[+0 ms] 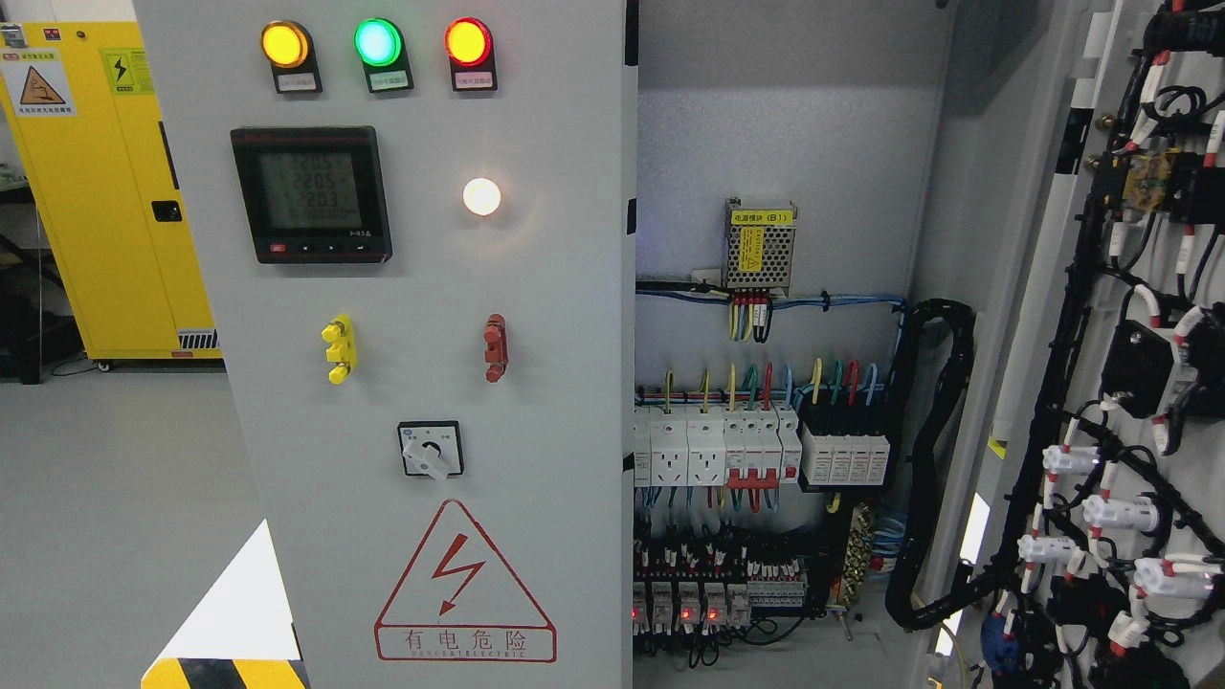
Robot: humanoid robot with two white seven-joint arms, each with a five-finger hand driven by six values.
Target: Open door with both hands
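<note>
Electrical cabinet, double doors. Left door (421, 383) shut, filling the view from 9 o'clock through centre; carries three lamps at 12 o'clock: amber lamp (285, 44), green lamp (377, 42), red lamp (468, 42). Digital meter (312, 194) just below, white lamp (481, 196) to its 3 o'clock. Yellow switch (338, 349) and red switch (495, 347) mid-panel, rotary selector (431, 450) under them, warning triangle (464, 584) at 6 o'clock.

Right door (1129, 383) swung wide at 3 o'clock, its wired inner face turned toward the camera. Interior exposed between the doors: power supply (760, 247) up top, breaker row (761, 450) below it, black cable chain (933, 459) looping toward the open door's hinge side.

Neither robot hand nor arm anywhere in view; finger state not observable. Yellow cabinet (105, 191) standing apart at 9–10 o'clock, beyond bare floor.

Judged stage: half done, right leaf open, left leaf pending. No handle visible on the left door's face; latch edge lies along the centre seam. Next move likely calls for bringing a hand up to that free edge near centre, hooking fingers behind it, then pulling outward toward 9 o'clock while keeping clear of the switches and selector.
</note>
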